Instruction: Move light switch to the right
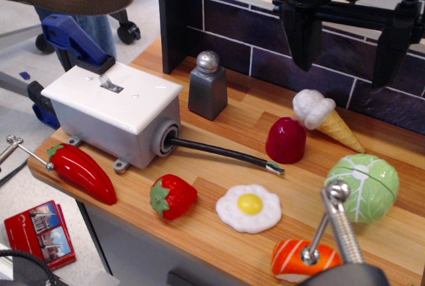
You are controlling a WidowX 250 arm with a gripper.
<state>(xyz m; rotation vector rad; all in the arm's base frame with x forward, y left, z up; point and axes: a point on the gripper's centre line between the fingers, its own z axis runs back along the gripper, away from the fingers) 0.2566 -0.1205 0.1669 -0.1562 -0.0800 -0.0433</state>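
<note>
The light switch (109, 83) is a small silvery toggle lever sticking up from a glossy white cover plate (113, 95) on a grey box (106, 130) at the left of the wooden table; the lever leans toward the left. A black cable (222, 153) runs out of the box's right end. My gripper (348, 50) hangs at the top right, black, its two fingers (302, 34) spread wide apart and empty, well above the table and far right of the switch.
A grey salt shaker (208, 85) stands just right of the box. A red pepper (83, 173), strawberry (172, 196), fried egg (249, 208), red cup (285, 140), ice cream cone (325, 119), cabbage (364, 186) and sushi piece (299, 259) lie around. A blue clamp (73, 40) grips the table's left edge.
</note>
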